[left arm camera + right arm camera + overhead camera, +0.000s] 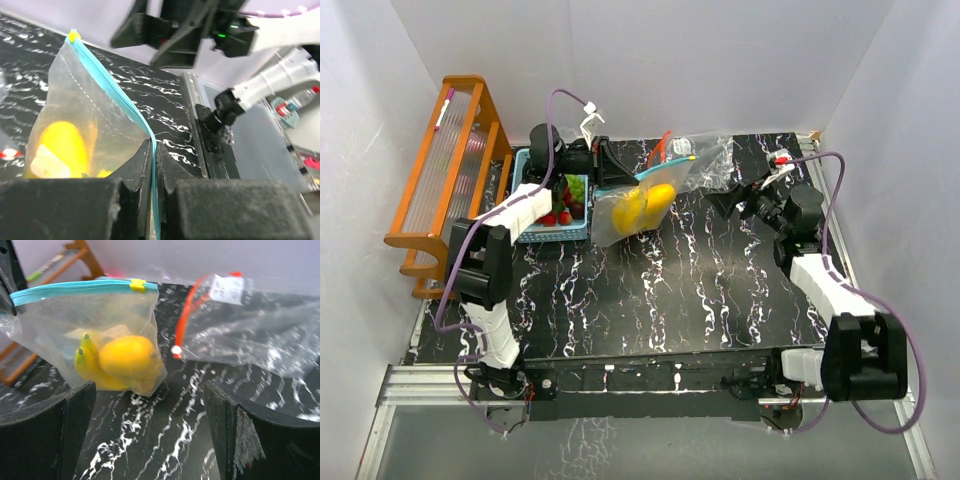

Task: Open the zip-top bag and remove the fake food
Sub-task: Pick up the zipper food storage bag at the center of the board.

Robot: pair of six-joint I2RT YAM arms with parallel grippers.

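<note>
A clear zip-top bag [645, 200] with a teal zip strip and a yellow slider hangs upright. It holds yellow bananas [89, 365] and a yellow-orange rounded fruit [129, 357]. My left gripper [612, 165] is shut on the bag's teal zip edge [120, 97] near its middle, and the pinch shows in the left wrist view [152, 165]. My right gripper [725, 203] is open and empty, right of the bag and apart from it, and it faces the bag in the right wrist view [150, 410]. The yellow slider [138, 285] sits at the bag's right end.
A light-blue basket [560, 205] with red and green fruit pieces stands left of the bag. An orange wooden rack [445, 170] stands at far left. A second, empty clear bag [250, 330] with a red zip lies behind on the black marbled table [670, 290].
</note>
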